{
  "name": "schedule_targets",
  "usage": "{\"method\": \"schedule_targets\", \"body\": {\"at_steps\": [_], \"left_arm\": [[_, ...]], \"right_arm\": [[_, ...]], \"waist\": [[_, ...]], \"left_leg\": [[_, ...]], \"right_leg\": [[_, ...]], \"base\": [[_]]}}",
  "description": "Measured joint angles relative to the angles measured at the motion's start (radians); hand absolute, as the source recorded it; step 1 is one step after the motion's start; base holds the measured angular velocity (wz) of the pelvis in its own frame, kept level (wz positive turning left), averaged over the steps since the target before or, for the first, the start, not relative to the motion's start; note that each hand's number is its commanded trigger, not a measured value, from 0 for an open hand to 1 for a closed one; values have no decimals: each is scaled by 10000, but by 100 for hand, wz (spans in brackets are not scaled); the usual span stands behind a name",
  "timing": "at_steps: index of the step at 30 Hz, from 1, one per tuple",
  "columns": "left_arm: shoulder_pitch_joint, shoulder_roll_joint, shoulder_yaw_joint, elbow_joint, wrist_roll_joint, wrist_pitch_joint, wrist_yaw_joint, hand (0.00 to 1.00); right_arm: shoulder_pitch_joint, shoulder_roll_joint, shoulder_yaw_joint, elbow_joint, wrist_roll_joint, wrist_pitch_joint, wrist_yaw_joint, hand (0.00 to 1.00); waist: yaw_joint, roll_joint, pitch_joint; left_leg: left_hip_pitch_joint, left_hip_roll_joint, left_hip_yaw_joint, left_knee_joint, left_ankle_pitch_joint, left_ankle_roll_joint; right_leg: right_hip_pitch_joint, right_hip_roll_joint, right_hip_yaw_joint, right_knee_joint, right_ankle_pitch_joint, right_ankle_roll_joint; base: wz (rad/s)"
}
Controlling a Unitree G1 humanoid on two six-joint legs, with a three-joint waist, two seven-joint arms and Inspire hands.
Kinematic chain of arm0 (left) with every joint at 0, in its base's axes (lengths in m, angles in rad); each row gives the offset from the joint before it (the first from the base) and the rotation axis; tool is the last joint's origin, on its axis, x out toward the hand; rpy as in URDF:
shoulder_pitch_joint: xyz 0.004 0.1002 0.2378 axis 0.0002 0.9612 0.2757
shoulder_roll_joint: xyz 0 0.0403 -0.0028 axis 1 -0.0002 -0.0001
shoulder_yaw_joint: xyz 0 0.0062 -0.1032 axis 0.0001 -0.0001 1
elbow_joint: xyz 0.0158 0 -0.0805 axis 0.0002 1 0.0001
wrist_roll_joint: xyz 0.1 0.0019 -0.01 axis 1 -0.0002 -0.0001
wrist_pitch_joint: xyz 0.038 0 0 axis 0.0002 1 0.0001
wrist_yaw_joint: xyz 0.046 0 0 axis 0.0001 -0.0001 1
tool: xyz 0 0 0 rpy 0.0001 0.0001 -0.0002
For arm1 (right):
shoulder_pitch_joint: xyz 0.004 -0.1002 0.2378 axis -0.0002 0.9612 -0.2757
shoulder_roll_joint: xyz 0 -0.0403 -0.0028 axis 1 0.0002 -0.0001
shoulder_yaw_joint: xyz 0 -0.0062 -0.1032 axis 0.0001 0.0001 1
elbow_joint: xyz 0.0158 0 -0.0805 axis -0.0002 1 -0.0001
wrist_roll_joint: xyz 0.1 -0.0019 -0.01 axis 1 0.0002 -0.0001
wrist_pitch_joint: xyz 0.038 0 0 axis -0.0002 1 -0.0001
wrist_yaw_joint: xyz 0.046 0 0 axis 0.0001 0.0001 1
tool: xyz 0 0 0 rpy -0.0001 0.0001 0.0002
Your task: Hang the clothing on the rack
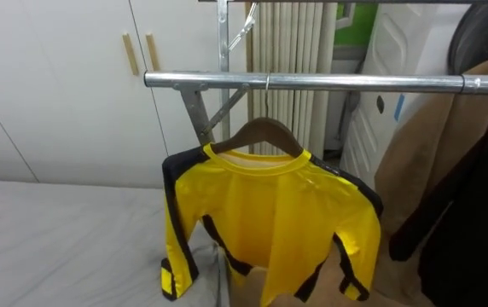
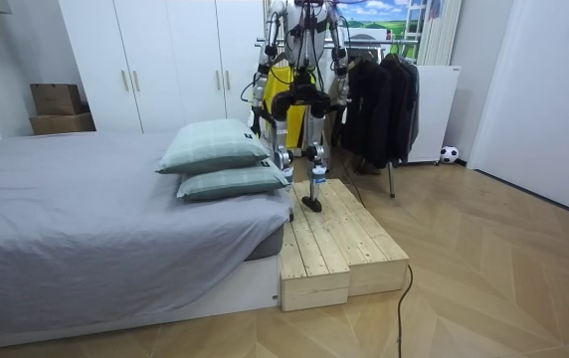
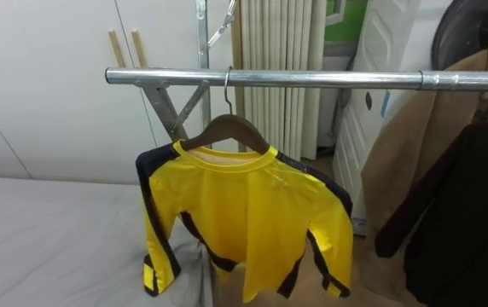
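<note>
- Centre of the left eye view: yellow shirt (image 1: 274, 213) with black trim, on a wooden hanger (image 1: 265, 132).
- Hooked over the metal rail (image 1: 329, 82) that crosses the upper part of the frame; hook just right of the rail's slanted brace.
- Sleeves down on both sides, cuffs near the bottom edge; lower left cuff in front of the grey bed (image 1: 56, 230).
- Right of the frame, on the same rail: tan coat (image 1: 432, 162), and a dark garment (image 1: 483, 230) at the far right, apart from the shirt.
- Upper left: white wardrobe doors (image 1: 56, 85) with wooden handles; behind the rail, a cream pleated curtain (image 1: 291, 43).
- Top centre of the room view: standing upright on a wooden platform (image 2: 339, 239) beside the bed, back to the camera, facing the rack.
- Left hand (image 2: 258, 99) at the room view's left of the body, right hand (image 2: 343, 96) at its right; both too small to tell whether open or closed.
- Yellow of the shirt glimpsed past the torso; dark clothes (image 2: 379, 99) on the rack to the right.
- Left of the legs: two pale green pillows (image 2: 215, 149) stacked on the bed.
- Far left: cardboard boxes (image 2: 58, 99); right of centre on the floor, a ball (image 2: 449, 154).
</note>
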Motion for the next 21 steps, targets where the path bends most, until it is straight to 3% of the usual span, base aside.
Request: {"method": "schedule_targets", "body": {"at_steps": [12, 21], "left_arm": [[-90, 0, -223, -170, 321, -66, 584, 0], [-101, -9, -378, -171, 328, -264, 817, 0]], "right_arm": [[-290, -121, 832, -17, -137, -196, -217, 0], [-252, -127, 1118, -342, -456, -397, -551, 0]], "waist": [[31, -100, 54], [139, -71, 40]], "left_leg": [[-8, -2, -99, -1, 0, 0], [5, -3, -99, -9, 0, 0]], "right_leg": [[22, 1, -35, -14, 0, -2], [3, 23, 80, -7, 3, -5]], "base": [[0], [-1]]}}
